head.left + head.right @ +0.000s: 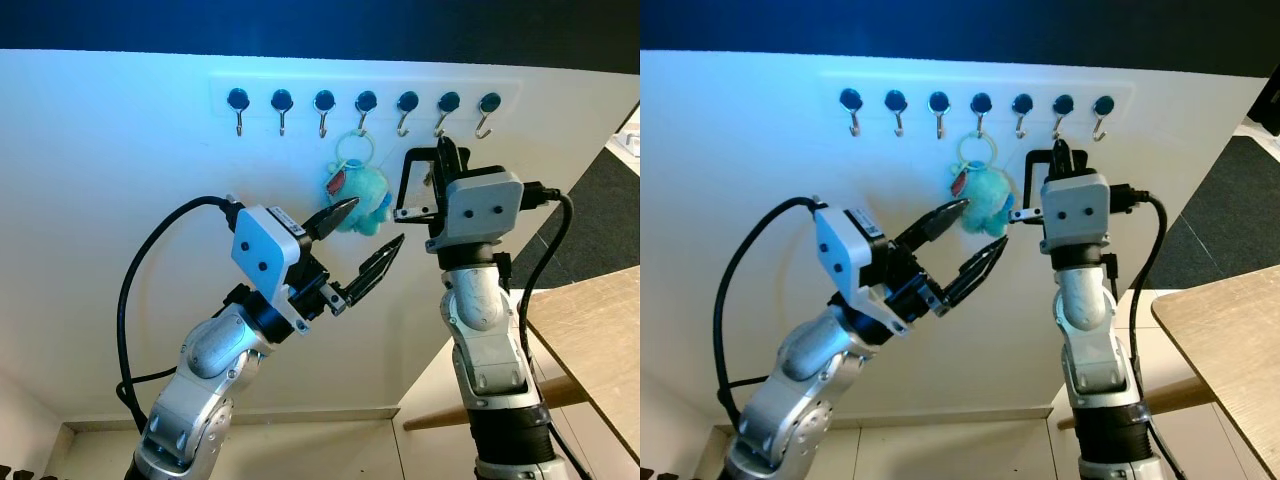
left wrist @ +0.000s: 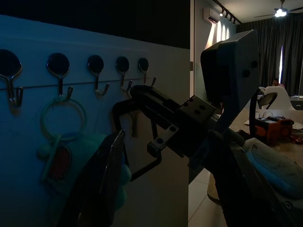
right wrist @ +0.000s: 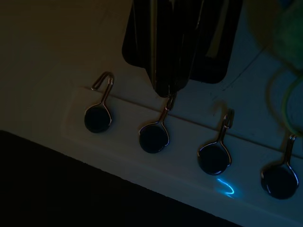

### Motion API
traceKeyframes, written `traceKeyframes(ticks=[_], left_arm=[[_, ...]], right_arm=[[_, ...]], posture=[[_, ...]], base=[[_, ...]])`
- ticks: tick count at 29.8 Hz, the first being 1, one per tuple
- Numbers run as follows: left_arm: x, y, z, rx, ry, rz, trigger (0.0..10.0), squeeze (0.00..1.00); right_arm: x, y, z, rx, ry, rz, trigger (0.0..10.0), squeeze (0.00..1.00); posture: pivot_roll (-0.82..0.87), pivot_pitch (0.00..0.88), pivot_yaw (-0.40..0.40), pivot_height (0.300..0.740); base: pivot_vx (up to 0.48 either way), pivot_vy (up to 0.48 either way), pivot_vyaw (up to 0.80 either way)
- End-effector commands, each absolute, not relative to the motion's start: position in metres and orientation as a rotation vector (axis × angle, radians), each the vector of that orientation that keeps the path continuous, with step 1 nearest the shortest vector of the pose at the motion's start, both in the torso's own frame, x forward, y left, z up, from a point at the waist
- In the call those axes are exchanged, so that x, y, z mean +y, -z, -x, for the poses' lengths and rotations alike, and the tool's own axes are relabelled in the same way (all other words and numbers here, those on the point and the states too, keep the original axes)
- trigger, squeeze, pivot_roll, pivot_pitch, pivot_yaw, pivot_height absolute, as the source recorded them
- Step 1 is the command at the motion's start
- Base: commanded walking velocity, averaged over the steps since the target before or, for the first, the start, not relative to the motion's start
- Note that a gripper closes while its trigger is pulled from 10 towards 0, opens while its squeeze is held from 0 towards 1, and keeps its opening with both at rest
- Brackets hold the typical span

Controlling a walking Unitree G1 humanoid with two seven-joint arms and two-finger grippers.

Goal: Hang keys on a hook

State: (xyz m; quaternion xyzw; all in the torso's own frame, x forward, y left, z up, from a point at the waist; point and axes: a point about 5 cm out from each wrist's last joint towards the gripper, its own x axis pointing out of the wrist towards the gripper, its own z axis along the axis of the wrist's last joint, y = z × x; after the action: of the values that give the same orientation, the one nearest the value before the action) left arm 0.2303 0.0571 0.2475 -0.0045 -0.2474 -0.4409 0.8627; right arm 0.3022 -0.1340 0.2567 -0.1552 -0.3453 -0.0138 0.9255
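Note:
A white rail on the wall carries several black-capped metal hooks. From the middle hook hangs a pale green ring with a teal plush keychain. My left gripper is open just below and in front of the plush, one finger in front of its lower left side. My right gripper points up with its fingers shut, the tips right at the second hook from the right. A small brownish key seems to dangle beside its fingers; the dark wrist views show it poorly.
The other hooks on the rail are bare. A wooden table stands at the lower right, close to my right arm. A dark carpet lies beyond it. A tiled floor runs below the wall.

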Motion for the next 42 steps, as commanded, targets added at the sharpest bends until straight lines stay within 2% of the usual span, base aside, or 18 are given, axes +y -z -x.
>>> traceKeyframes(ticks=[1,34,42], left_arm=[[0.056,-0.249,-0.228,-0.520,0.946,-0.009,10.0,0.00],[0.054,-0.250,-0.226,-0.523,0.962,-0.022,10.0,0.00],[0.054,-0.251,-0.225,-0.523,0.968,-0.023,10.0,0.00]], right_arm=[[-0.122,-0.267,-0.295,-0.779,-0.021,0.330,10.0,0.00],[-0.118,-0.280,-0.294,-0.814,-0.031,0.340,10.0,0.00],[-0.132,-0.271,-0.297,-0.737,0.035,0.178,10.0,0.00]], posture=[[0.04,0.100,-0.065,0.740],[0.05,0.094,-0.069,0.740],[0.05,0.102,-0.069,0.740]], base=[[0.000,0.000,0.00],[0.000,0.000,0.00],[0.000,0.000,0.00]])
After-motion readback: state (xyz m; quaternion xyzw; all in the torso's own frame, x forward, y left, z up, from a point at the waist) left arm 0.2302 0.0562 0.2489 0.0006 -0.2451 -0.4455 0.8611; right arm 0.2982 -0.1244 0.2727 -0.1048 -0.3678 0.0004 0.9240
